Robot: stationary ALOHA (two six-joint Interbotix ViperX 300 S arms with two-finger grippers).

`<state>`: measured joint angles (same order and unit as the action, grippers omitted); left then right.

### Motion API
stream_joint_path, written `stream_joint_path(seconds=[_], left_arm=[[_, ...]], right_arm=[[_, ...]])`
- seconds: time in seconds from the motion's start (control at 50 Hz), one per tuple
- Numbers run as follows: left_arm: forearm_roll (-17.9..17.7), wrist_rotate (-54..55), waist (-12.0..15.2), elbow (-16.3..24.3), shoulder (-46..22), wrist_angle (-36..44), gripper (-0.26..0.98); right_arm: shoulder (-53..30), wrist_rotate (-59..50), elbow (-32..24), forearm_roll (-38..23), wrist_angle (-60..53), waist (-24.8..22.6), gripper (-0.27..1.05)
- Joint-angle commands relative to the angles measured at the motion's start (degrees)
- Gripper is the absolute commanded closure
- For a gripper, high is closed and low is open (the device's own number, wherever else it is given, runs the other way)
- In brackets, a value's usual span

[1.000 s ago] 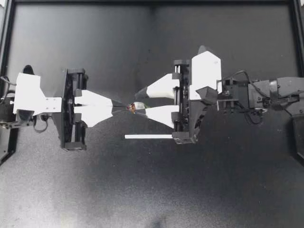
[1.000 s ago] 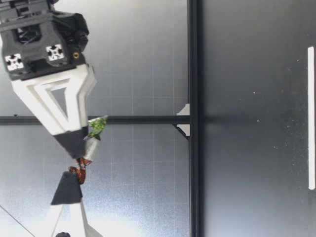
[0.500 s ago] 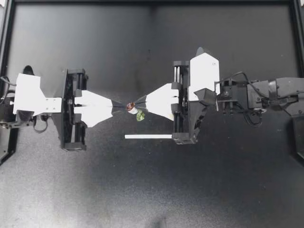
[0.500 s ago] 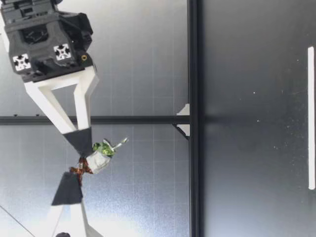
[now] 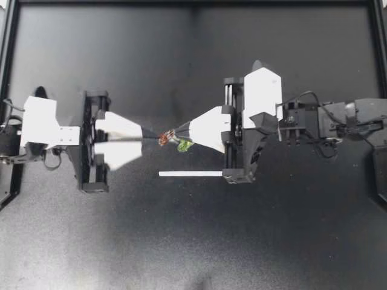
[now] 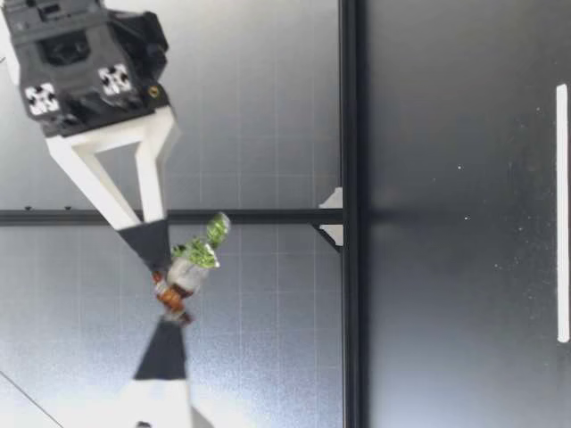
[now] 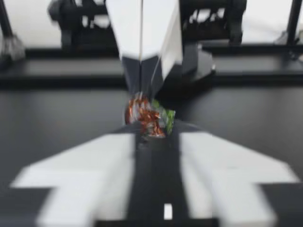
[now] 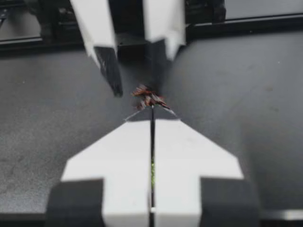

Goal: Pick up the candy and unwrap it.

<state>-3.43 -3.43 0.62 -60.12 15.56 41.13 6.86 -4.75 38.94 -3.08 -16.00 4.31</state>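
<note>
- At the table's left side, my left gripper (image 5: 149, 139) reaches toward mid-table with its fingers a little apart. The right wrist view shows a gap between them, and the wrapper's red-brown twist (image 8: 149, 98) lies against one tip only. It is not clamped, as far as I can see.
- Between the two grippers, the candy (image 5: 175, 140) hangs in the air, well above the table (image 5: 193, 241). The red-brown twist points toward my left gripper, the body is silvery, and a green twist (image 6: 210, 236) flares free at the other end.
- Right of it, my right gripper (image 5: 181, 133) is closed tight, fingers meeting and pinching the candy. It alone seems to carry it.
- Below, on the table, lies a white strip (image 5: 190, 174), touching nothing.
- Handling, as a judgement: the candy is very light. The foil looks thin, crinkly and slick, so it is likely to slip or tear. The best hold is on the twisted ends, pulled apart; squeezing the body gains nothing.
</note>
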Motion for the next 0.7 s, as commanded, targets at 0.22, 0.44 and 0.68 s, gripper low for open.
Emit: stream_joint_path(seconds=[0.22,0.44,0.68], left_arm=[[-4.2,1.9,0.0,4.4,-1.9,-4.0,0.13],[-4.2,1.8,0.0,6.5,-3.3,-4.0,0.13],[-5.5,1.8,0.7,7.7,-5.6,-3.8,0.13]], right_arm=[[1.0,-0.2,-1.0,0.0,1.8,0.2,0.97],[0.9,-0.2,-0.8,0.0,1.8,0.2,0.97],[0.8,-0.3,-0.8,0.1,1.8,-1.1,0.97]])
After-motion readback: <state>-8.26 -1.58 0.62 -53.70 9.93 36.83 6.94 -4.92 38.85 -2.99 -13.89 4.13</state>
